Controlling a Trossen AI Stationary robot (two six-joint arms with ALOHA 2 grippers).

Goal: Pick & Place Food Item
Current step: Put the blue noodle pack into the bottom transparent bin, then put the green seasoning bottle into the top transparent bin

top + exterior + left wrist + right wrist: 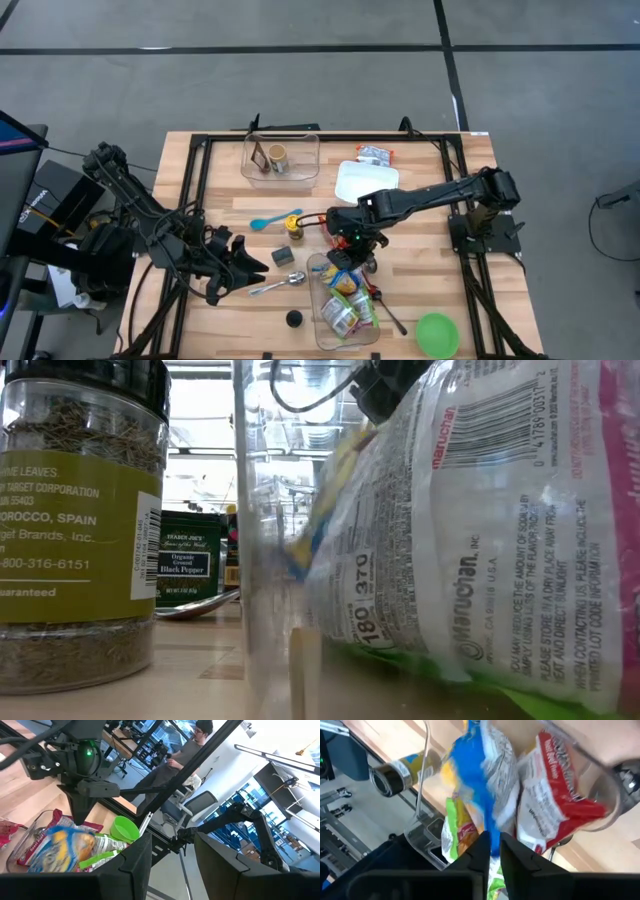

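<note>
A clear bin (322, 330) near the table's front edge holds several food packets, among them a red ramen packet (555, 805). On top of them lies a blue and yellow packet (343, 283), also seen in the right wrist view (475, 765). My right gripper (352, 262) hangs over the bin's far end, slanting down, with this packet's blue edge between its fingers. My left gripper (235, 265) waits level to the left of the bin. It stands open (172, 865) with nothing between its fingers. My right gripper pinches the blue edge (490, 827) of the blue and yellow packet between its two fingers, which stand only narrowly apart. The fingers come from above, slanting down. The packet reaches down from them into the bin and lies on the other packets.
A spoon (280, 285), a dark tin (282, 255), a spice jar (294, 229) and a blue spoon (272, 220) lie left of the bin. A green bowl (437, 334) sits at the front right. A white tray (365, 182) and a second clear bin (280, 160) stand at the back. A person (185, 755) sits beyond the table.
</note>
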